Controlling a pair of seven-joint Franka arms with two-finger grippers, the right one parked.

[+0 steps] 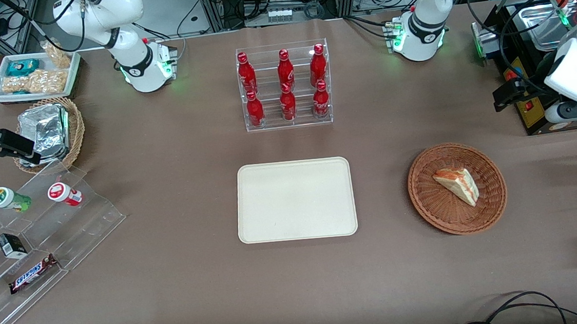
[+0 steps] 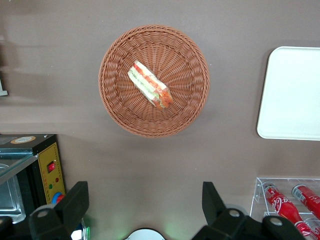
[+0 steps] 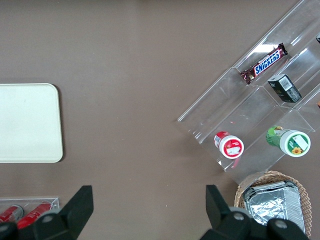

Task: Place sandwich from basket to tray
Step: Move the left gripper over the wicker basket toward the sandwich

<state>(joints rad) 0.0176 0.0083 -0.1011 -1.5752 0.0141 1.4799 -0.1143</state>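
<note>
Brown-covered bench (image 1: 184, 273), cables and rack frames along its edge farthest from the front camera. Left arm raised at the working end, tool (image 2: 145, 210) high above the bare bench, pointing straight down, fingers (image 2: 75, 202) spread wide, gripping nothing. Below the tool and slightly nearer the front camera: basket (image 2: 117, 107) with the sandwich (image 2: 150, 86) lying inside, near the middle. Tray (image 1: 295, 200) well apart from the tool, toward the bench centre, bare. Red bottles (image 1: 285, 80) in a clear rack, script illegible. "SNICKERS" bar (image 1: 32, 274) on a clear stepped stand (image 1: 87, 219) toward the parked arm's end.
</note>
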